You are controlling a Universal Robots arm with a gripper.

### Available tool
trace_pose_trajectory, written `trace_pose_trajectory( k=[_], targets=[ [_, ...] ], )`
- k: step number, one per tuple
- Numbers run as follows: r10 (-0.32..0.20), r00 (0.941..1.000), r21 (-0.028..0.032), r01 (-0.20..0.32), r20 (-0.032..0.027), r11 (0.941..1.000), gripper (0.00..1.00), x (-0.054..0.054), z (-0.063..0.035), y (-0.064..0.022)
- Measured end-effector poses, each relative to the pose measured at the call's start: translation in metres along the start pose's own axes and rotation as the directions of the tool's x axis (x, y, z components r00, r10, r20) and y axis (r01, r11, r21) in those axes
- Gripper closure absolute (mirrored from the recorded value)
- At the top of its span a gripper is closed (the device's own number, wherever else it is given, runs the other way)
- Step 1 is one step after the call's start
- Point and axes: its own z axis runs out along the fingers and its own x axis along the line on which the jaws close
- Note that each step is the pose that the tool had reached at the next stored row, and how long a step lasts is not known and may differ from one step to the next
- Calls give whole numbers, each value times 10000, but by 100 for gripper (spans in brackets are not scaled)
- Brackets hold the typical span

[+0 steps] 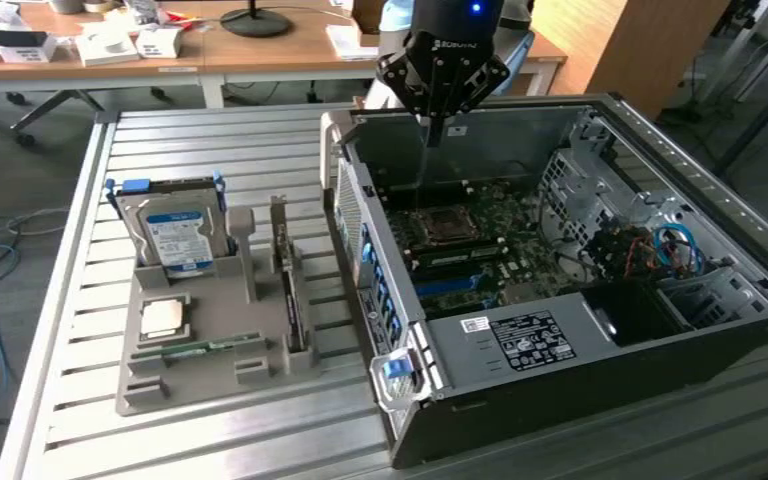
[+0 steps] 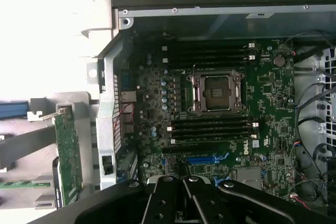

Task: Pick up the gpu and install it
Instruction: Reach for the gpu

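The gpu [image 1: 287, 280] is a thin dark card standing on edge in the grey holder [image 1: 211, 375], at the exterior view's left of the open computer case [image 1: 544, 340]. The wrist view shows it as a green board [image 2: 68, 150] with a silvery bracket end. My gripper [image 1: 434, 135] hangs above the back part of the case, over the motherboard [image 1: 478, 240], well apart from the gpu. Its black fingers [image 2: 173, 192] are shut together with nothing between them. A blue expansion slot [image 2: 205, 158] lies on the board just beyond the fingertips.
The holder also carries a hard drive [image 1: 177, 235] with a blue-white label, a square processor [image 1: 161, 317] and a narrow green memory stick [image 1: 197, 348]. Everything rests on a slatted metal table [image 1: 51, 330]. Case walls, cables [image 1: 664, 250] and drive cages ring the motherboard. Desks stand behind.
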Motion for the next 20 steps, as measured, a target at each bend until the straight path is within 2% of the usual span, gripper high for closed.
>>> trace_pose_trajectory(
  k=[7, 20],
  targets=[
    [2, 10000, -1, -2, 1, 10000, 89, 24, 1, -2],
    [45, 10000, 1, -45, 2, 10000, 89, 300, 11, -23]
  ],
)
